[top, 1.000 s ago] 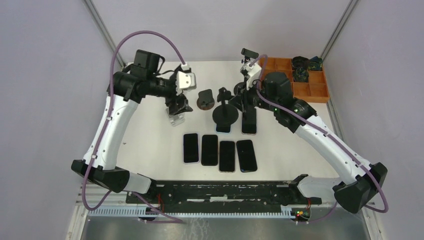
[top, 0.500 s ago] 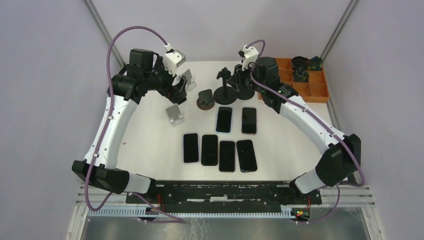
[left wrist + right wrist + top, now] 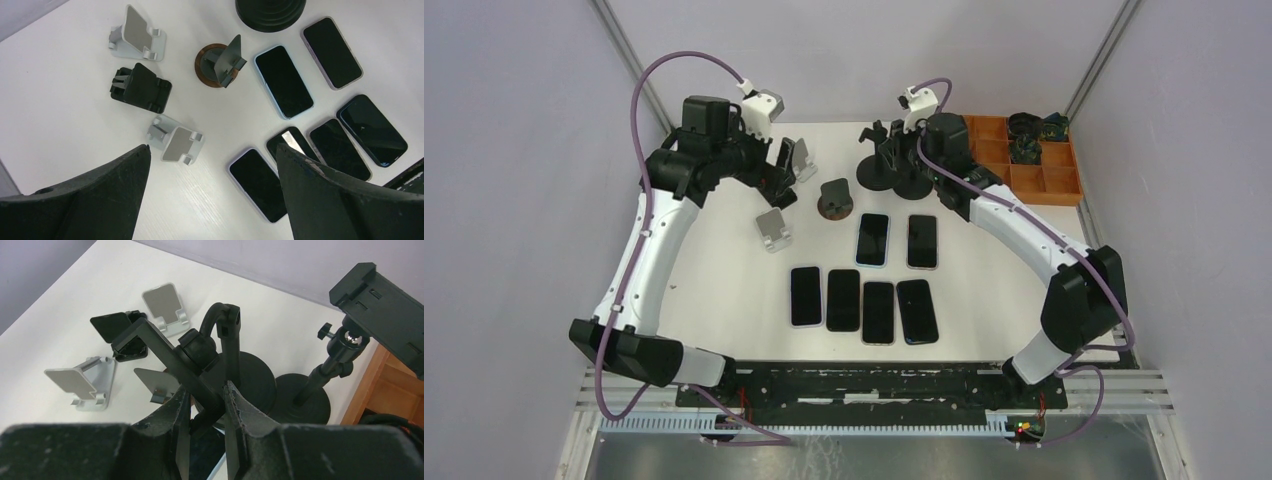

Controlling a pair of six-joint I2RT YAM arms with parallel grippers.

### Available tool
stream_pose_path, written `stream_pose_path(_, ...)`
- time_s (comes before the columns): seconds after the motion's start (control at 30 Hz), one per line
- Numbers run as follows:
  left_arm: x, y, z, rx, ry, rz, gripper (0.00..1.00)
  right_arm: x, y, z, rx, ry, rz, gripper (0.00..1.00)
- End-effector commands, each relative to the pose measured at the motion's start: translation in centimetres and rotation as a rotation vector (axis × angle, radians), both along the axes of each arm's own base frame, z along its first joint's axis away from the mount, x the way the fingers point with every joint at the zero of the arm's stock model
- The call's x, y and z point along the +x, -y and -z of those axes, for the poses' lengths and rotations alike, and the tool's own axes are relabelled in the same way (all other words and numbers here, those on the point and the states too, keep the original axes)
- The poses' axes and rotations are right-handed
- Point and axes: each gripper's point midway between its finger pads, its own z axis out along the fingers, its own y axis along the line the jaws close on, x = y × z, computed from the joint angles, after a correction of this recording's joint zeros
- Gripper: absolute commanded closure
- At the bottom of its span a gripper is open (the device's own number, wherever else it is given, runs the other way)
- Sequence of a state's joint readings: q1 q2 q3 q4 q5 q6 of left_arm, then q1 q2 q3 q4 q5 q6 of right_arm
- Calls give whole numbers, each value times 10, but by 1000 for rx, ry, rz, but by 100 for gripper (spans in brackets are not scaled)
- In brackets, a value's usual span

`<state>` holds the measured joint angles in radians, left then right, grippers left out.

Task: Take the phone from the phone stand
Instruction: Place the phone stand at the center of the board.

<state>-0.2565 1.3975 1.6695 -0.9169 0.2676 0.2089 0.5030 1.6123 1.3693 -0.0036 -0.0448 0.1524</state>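
Several phones lie flat on the white table, among them a light-blue-edged phone point(image 3: 873, 239) point(image 3: 284, 81) and a purple-edged phone point(image 3: 922, 241) point(image 3: 332, 52). None of them sits in a stand. My right gripper point(image 3: 894, 152) point(image 3: 207, 388) is shut on the clamp arm of a black pole phone stand point(image 3: 880, 172) point(image 3: 200, 347) at the back of the table. My left gripper point(image 3: 781, 172) point(image 3: 212, 147) hangs open above the back left, with nothing between its fingers.
A second black pole stand point(image 3: 916, 178) point(image 3: 345, 340) stands just right of the held one. Two silver stands point(image 3: 137, 32) point(image 3: 175, 142), a small black stand point(image 3: 140, 87) and a round brown-based stand point(image 3: 835, 198) point(image 3: 220, 62) sit at the left. An orange compartment tray point(image 3: 1044, 180) is at the back right.
My right gripper has carried the black pole stand from beside the two upper phones to the back of the table. My left gripper has drawn back from the silver stand.
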Motion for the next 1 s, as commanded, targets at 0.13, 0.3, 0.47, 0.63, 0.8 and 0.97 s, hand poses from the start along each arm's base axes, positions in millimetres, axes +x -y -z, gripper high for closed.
stream_pose_path(0.13, 6, 6, 6, -66, -23, -20, 0, 22, -2, -46, 89, 242, 104, 100)
stream_pose_path(0.3, 6, 6, 12, -63, -44, -6, 0, 20, -11, -22, 106, 245, 113, 100)
stream_pose_path(0.47, 6, 4, 13, -55, -45, -1, 0, 14, -22, -8, 98, 287, 117, 100)
stream_pose_path(0.63, 7, 1, 16, -65, -52, -5, 0, 10, -13, 2, 109, 346, 186, 100)
stream_pose_path(0.8, 7, -2, 18, -72, -61, -3, 0, 16, -18, 14, 160, 332, 198, 100)
stream_pose_path(0.97, 10, -2, 18, -72, -63, 3, 0, 24, -21, 20, 209, 332, 225, 100)
